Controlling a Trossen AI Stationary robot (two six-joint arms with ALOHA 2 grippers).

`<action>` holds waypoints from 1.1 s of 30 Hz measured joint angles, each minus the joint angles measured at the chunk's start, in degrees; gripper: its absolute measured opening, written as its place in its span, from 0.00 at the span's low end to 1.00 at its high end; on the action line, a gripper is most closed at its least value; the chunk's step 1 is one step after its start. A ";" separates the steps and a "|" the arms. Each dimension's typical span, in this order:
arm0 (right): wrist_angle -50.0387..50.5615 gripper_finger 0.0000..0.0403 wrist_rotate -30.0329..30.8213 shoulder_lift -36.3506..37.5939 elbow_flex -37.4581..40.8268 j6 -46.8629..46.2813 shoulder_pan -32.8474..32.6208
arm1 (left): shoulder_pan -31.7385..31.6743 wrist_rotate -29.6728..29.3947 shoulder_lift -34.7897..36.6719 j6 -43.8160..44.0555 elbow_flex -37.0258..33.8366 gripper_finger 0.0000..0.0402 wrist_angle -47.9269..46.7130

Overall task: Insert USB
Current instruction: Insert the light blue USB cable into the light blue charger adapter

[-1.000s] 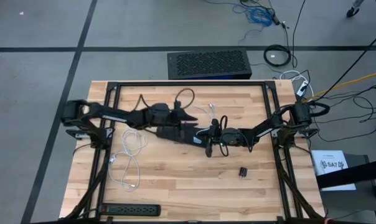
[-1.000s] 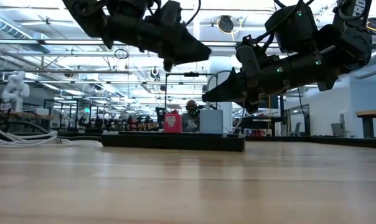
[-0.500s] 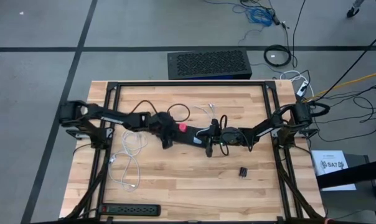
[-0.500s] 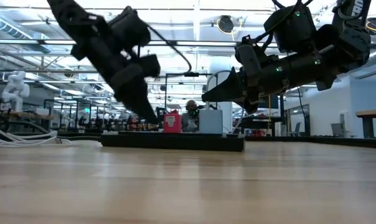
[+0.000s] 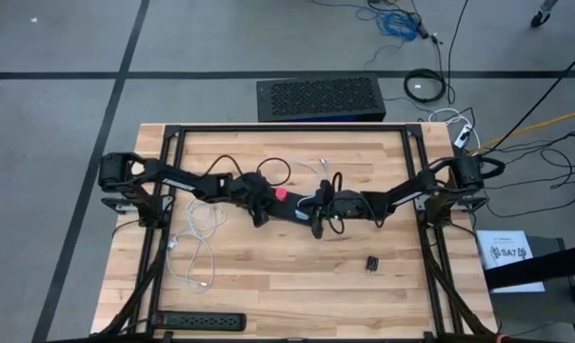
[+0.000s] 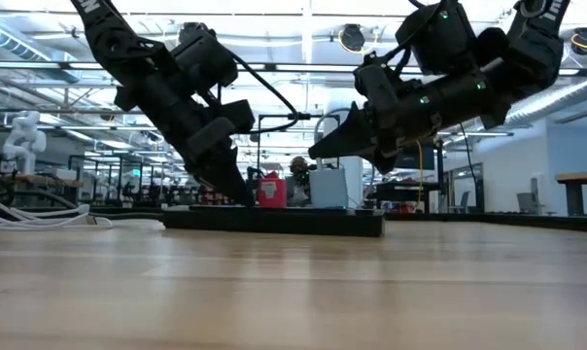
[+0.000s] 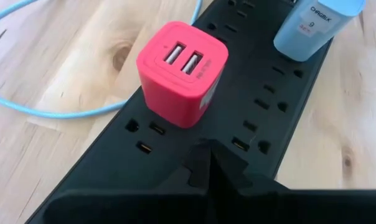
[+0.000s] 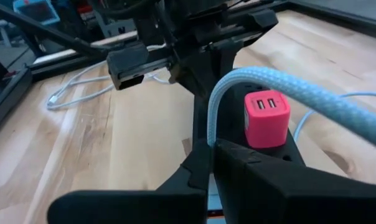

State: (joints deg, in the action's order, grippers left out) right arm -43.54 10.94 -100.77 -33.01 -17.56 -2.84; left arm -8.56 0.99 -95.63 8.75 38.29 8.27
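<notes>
A black power strip lies mid-table. A pink charger with two USB ports facing up is plugged into it, and a pale blue charger stands farther along. My left gripper is shut and points down at the strip's left part, right beside the pink charger. My right gripper is shut on a light blue braided cable. It hovers above the strip to the right of the pink charger. The cable's plug is hidden. My left gripper sets its shut fingertips down on the strip's top face, just beside the pink charger. It comes from above, slanting in from the table's left. The strip lies flat on the table. My right gripper pinches the braided cable's end between its two fingers. The fingers reach in from the table's right, slanting down. From them the cable arches up and back over the gripper. The fingers hide the plug itself.
A second power strip lies at the near left edge. White cables sprawl on the left, and a small black part sits near right. A black cable loop sticks out from my left arm. Black frame rails border the table.
My left gripper has tipped from nearly level to pointing down and dropped onto the strip's left part, beside the pink charger. Its fingers have shut on the way. My right gripper has edged slightly toward the left with the cable.
</notes>
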 joint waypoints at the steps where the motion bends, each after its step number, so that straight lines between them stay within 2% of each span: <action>1: 1.04 0.00 -0.52 0.72 -0.01 0.04 0.25 | 0.00 0.03 -0.07 0.01 -0.08 0.02 0.46; 7: 8.78 0.03 -1.64 5.11 0.04 -1.79 1.35 | 0.00 0.04 -0.25 -0.04 -0.16 0.02 1.20; 17: 10.15 0.28 -0.98 5.70 0.10 -3.63 1.40 | -0.09 0.26 -0.29 -0.04 -0.22 0.02 1.44; 21: 11.93 0.35 -2.56 5.44 -1.15 -3.22 1.36 | -0.07 0.26 -0.29 -0.04 -0.27 0.02 1.50; 29: 26.08 0.39 -4.00 8.66 -5.42 -1.32 1.23 | -0.05 0.28 -0.29 -0.06 -0.31 0.02 1.62; 33: 28.53 0.38 -3.96 12.52 -5.72 -1.03 1.23 | -0.07 0.28 -0.29 -0.06 -0.31 0.02 1.68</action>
State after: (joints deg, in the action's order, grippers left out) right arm -15.01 6.98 -88.25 -38.72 -18.60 -1.61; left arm -8.62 1.28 -95.92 8.69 37.98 9.95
